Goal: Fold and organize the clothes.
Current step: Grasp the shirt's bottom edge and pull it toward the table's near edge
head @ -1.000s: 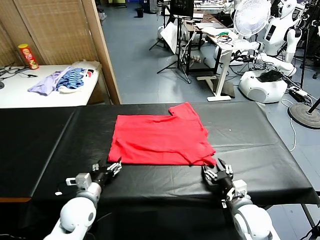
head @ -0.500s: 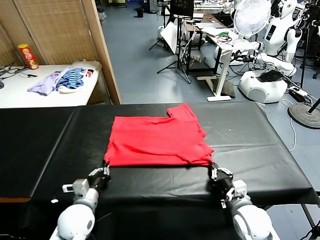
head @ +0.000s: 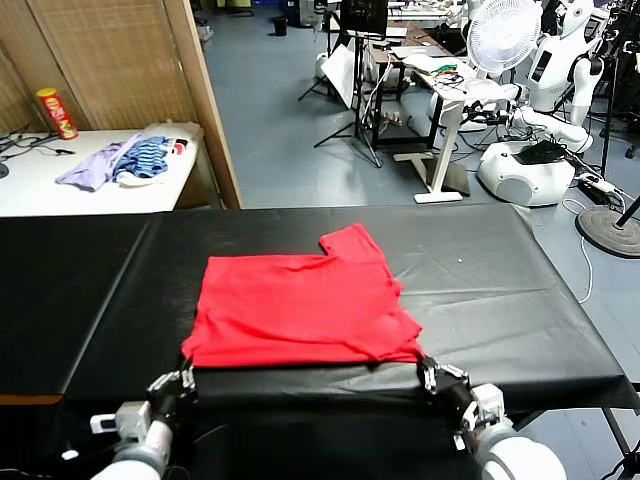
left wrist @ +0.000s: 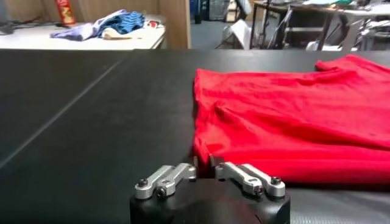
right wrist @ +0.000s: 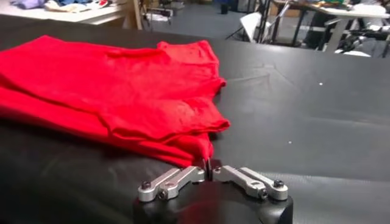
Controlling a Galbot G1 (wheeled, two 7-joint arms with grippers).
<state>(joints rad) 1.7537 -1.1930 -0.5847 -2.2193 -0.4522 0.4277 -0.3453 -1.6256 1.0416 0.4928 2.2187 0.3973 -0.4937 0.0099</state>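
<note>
Red T-shirt (head: pixel 296 310), folded flat with one sleeve sticking out at its far right, lay across the middle of the black table (head: pixel 500 290). At the near edge, the left gripper (head: pixel 177 385) sat at the shirt's near left corner with fingers nearly together pinching the hem. The right gripper (head: pixel 440 378) sat at the near right corner, its fingertips closed on the cloth's tip.
</note>
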